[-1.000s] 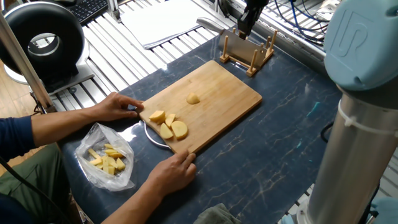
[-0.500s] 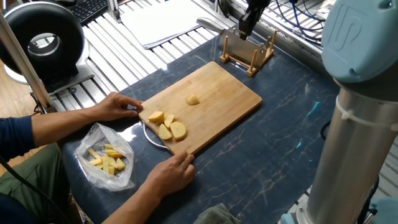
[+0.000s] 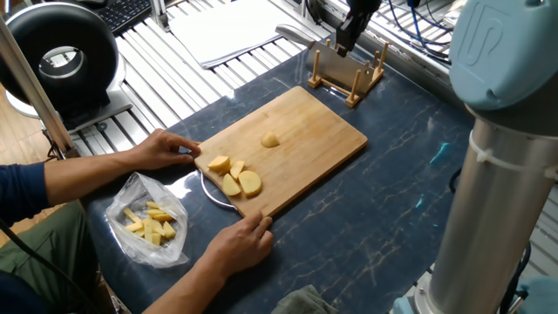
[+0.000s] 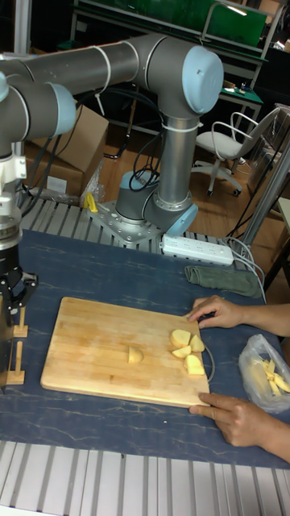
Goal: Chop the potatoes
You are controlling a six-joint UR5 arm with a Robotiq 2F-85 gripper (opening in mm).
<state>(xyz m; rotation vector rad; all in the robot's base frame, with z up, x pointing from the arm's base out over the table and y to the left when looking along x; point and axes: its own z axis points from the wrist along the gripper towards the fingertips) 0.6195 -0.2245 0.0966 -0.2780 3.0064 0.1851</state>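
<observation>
1. In the fixed view, a wooden cutting board (image 3: 281, 146) is lying diagonally on a dark blue marbled table (image 3: 392, 218). The potatoes (image 3: 234, 176) are sitting on the board: a cluster of pale yellow chunks near the board's lower left end, and one small piece (image 3: 271, 139) lying apart near the board's middle.
2. A person's two hands are steadying the board, one hand (image 3: 166, 150) touching its left corner and the other hand (image 3: 237, 244) gripping its near edge. The person's body is cut off by the picture's edge.
3. A clear plastic bag (image 3: 150, 222) of yellow sticks is lying on the table beside the board.
4. The gripper (image 3: 347, 37) is hanging at the top of the picture, over a small wooden rack (image 3: 347, 71) beyond the board's far end. Its upper part is cut off, and I cannot tell whether its fingers are parted or closed.
5. A grey and blue robot arm column (image 3: 497, 157) is filling the right side, hiding what is behind it.
6. In the tall fixed view, the board (image 4: 121, 348) is lying flat with the potatoes (image 4: 185, 348) near its right end, between the two hands.
7. The gripper (image 4: 11, 300) is hanging at the left edge, above the rack (image 4: 16, 355), partly cut off. It is dark, and its grip is again impossible to make out.
</observation>
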